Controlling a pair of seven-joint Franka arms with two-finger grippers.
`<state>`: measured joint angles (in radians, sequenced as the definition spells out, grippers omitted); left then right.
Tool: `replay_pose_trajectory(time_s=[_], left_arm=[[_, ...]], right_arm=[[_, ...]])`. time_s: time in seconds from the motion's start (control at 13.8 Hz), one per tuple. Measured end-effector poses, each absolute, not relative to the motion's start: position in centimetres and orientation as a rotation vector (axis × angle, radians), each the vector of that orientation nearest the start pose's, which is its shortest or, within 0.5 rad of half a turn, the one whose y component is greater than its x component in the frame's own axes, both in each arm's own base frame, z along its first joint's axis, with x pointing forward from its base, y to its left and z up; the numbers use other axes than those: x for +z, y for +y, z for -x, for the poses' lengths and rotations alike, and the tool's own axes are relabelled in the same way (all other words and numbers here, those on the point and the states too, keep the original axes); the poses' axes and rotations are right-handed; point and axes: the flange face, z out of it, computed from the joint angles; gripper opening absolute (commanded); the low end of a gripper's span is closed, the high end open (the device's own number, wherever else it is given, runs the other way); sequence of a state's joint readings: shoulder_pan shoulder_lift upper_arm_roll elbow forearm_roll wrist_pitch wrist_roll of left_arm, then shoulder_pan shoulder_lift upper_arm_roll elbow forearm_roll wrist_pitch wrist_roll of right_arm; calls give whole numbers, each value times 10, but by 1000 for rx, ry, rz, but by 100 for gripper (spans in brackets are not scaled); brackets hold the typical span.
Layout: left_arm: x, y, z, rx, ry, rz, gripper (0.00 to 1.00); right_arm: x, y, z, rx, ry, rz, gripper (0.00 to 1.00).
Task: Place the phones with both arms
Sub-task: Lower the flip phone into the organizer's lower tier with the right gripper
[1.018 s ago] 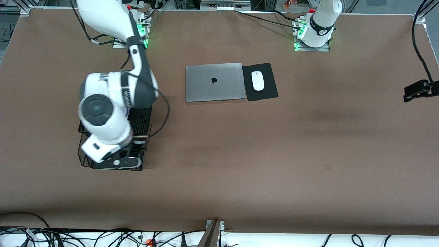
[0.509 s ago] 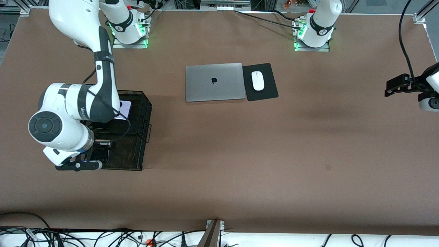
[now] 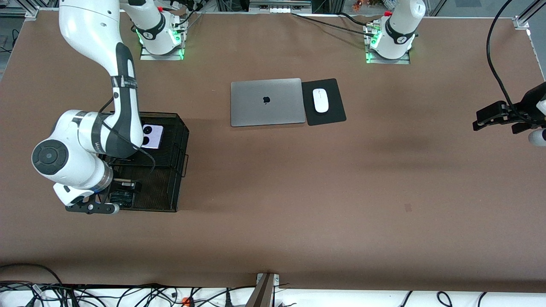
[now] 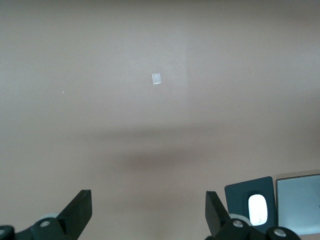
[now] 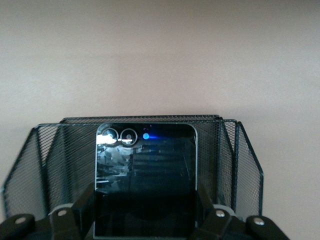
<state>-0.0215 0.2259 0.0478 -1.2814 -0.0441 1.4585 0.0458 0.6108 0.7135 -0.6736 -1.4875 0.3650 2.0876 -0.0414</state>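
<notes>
Front view puts the right gripper [image 3: 114,197] at the lower left of the frame, low over the corner of a black wire basket [image 3: 170,128] at the right arm's end of the table. Its fingers are clamped on the small black phone [image 5: 145,180], which the right wrist view shows held upright between the pads, with the basket's mesh walls around it. The lilac-white phone [image 3: 151,136] lies flat in the basket, at the end farther from the front camera. I cannot see the long black phone anywhere.

The left gripper [image 3: 497,116] hangs at the right edge of the frame over bare table, jaws apart and holding nothing; that arm waits.

The main risk, as I judge it, is the black phone catching a mesh wall or rim as it moves, which could tip the light basket or twist the phone in the grip. The phone's glossy faces could also slip between the pads.

A plain brown table top [image 3: 341,192] covers nearly the whole frame. At upper centre sit a closed grey laptop [image 3: 266,102] and, beside it, a white mouse [image 3: 320,100] on a black mat [image 3: 332,111]. Loose cables trail along the bottom edge.
</notes>
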Motion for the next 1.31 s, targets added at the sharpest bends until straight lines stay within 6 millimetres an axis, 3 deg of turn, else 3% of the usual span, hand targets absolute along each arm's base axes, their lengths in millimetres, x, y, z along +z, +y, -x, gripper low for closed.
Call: replay_pose_trajectory(time_s=[0.29,0.36,0.44,0.58,0.73,0.87,0.94,1.09,1.16,1.31], left_arm=[[617,-3,-606,81,54,3178,100],[617,-6,-606,80,45,3179,100],[618,-7,-606,79,37,3179,100],[617,-11,-606,80,30,3179,100],[616,-13,-605,90,35,3179,100],[615,-11,-603,117,34,3167,100],[615,-11,-603,122,33,3162,100],[615,-10,-601,135,33,3159,100],[614,-10,-600,145,33,3156,100],[614,-10,-598,169,37,3130,100]], right_arm=[[292,56,-695,-4,186,3186,0],[288,55,-692,10,191,3186,2],[285,54,-690,22,195,3185,14],[277,56,-687,46,195,3182,15],[271,59,-684,66,191,3180,28],[269,60,-683,69,189,3181,63],[269,60,-683,68,190,3181,74],[269,60,-683,67,193,3181,84],[269,59,-684,66,195,3181,100],[270,58,-684,56,198,3181,100]])
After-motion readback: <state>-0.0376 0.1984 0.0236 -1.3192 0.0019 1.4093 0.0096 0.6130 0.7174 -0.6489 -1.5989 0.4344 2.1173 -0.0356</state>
